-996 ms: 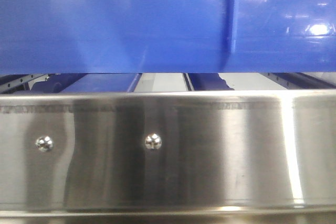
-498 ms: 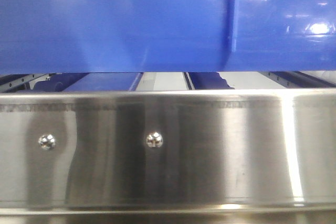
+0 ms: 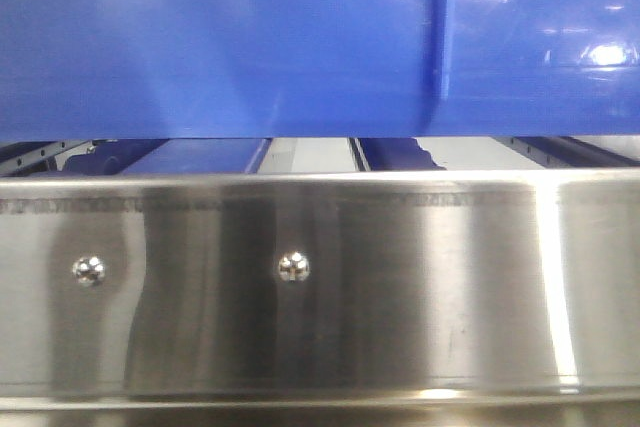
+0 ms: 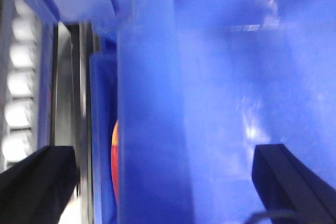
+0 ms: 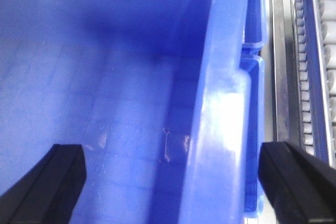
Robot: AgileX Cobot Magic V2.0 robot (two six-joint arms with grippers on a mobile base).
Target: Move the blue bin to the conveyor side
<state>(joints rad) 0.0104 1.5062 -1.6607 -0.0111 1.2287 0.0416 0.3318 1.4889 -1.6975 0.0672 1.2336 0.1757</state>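
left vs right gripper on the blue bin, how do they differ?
Left gripper: the blue bin wall runs roughly mid-gap. Right gripper: the wall lies nearer its outer finger. An orange-red patch shows beyond the wall at the left gripper, none at the right. Shared: both open, each straddling a bin wall, one finger inside.

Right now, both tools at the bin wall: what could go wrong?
1. The left tool and right tool each straddle a wall of the blue bin, wide open and not pinching; moving now could let it slip or skew.
2. In the front view the bin's lower edge shows just above the steel rail; a sag might catch it.
3. What look like other blue bins crowd the wall; the outer finger could snag.
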